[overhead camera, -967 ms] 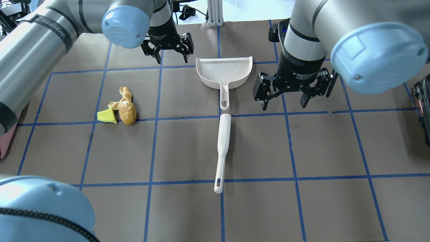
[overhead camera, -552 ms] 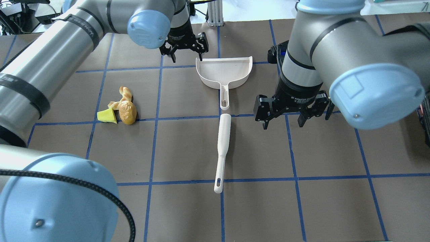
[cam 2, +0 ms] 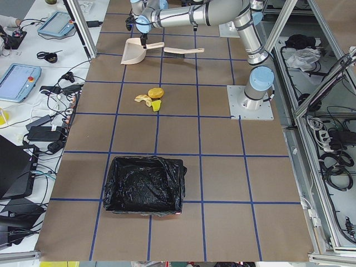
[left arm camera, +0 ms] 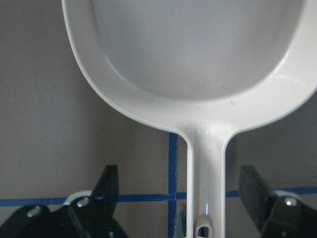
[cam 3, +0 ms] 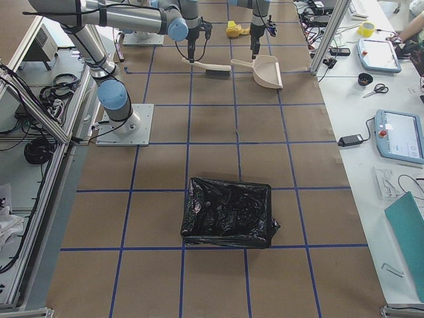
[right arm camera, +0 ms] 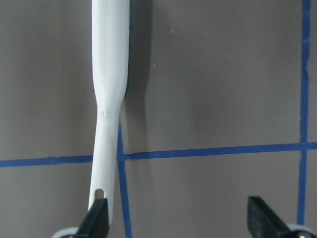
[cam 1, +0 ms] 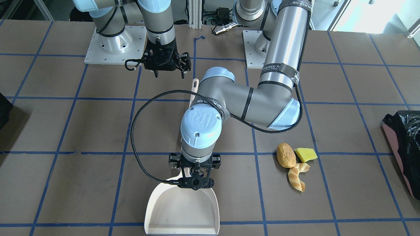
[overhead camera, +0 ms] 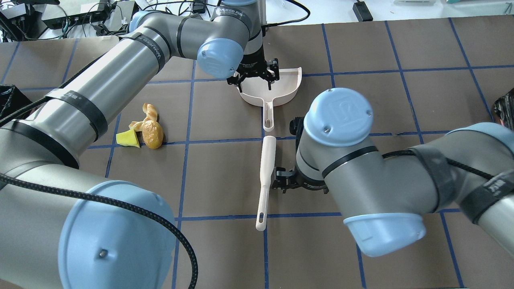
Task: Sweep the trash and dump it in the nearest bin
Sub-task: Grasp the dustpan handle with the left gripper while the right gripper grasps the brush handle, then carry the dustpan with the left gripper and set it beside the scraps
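Note:
The trash lies together at the left: a brown roll (overhead camera: 152, 134), a yellow wedge (overhead camera: 127, 138) and a twisted pastry (overhead camera: 149, 112). My left gripper (overhead camera: 253, 81) is open over the white dustpan (overhead camera: 283, 86). In the left wrist view its fingers (left arm camera: 106, 188) stand on either side of the dustpan handle (left arm camera: 205, 173). My right gripper (right arm camera: 178, 202) is open just right of the white brush (overhead camera: 267, 160), with the thin handle (right arm camera: 106, 148) by its left finger. The pink-sided bin (cam 1: 402, 144) with its black bag stands beyond the trash on my left.
A second container lined with a black bag (cam 3: 228, 212) stands off my right side. The brush lies in line with the dustpan handle along a blue tape line. My left arm's cable (cam 1: 134, 131) loops above the table.
My left gripper has moved right and now hangs over the dustpan. My right gripper has moved back toward the robot, beside the brush handle. Both stay open.

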`<control>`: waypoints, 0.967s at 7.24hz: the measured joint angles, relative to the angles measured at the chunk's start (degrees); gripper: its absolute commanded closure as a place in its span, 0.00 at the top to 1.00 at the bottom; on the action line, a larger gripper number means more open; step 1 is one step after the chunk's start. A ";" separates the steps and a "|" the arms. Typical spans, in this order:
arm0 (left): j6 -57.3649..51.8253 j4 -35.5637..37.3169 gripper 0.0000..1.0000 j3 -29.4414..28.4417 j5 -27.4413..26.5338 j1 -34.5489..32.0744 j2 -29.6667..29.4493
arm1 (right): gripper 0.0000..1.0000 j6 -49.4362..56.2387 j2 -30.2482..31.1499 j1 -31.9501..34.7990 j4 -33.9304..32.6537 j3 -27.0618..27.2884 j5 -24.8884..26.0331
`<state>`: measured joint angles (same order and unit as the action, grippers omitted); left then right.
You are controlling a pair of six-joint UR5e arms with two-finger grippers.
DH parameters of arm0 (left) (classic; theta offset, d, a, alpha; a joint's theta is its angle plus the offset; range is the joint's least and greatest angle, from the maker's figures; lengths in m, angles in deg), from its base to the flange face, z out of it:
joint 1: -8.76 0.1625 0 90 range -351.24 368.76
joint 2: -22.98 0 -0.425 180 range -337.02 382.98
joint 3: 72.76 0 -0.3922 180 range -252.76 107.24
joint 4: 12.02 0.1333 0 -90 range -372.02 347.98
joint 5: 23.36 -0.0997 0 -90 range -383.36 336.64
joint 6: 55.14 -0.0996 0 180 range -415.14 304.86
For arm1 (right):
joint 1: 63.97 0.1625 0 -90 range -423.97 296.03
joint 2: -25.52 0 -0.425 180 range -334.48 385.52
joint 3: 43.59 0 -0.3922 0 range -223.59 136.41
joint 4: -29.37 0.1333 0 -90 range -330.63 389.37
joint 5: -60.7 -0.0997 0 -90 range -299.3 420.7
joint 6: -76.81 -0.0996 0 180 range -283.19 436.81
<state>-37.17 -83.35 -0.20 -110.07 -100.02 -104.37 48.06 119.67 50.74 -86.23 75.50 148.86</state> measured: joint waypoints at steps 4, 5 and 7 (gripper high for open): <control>0.38 5.71 0.53 7.33 0.15 -2.50 2.35 | 0.84 -8.03 -9.21 6.77 -6.85 0.77 -0.59; 0.21 5.73 0.53 7.94 -0.01 -2.71 2.55 | 0.80 -8.44 -10.94 7.52 -7.17 0.83 -0.82; -0.23 6.28 0.40 9.20 -0.25 -2.81 2.68 | 0.67 -8.66 -12.96 8.15 -7.30 0.91 -1.44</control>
<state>-37.40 -77.07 9.00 -110.32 -102.84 -101.69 39.39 106.72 58.89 -93.53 76.41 147.41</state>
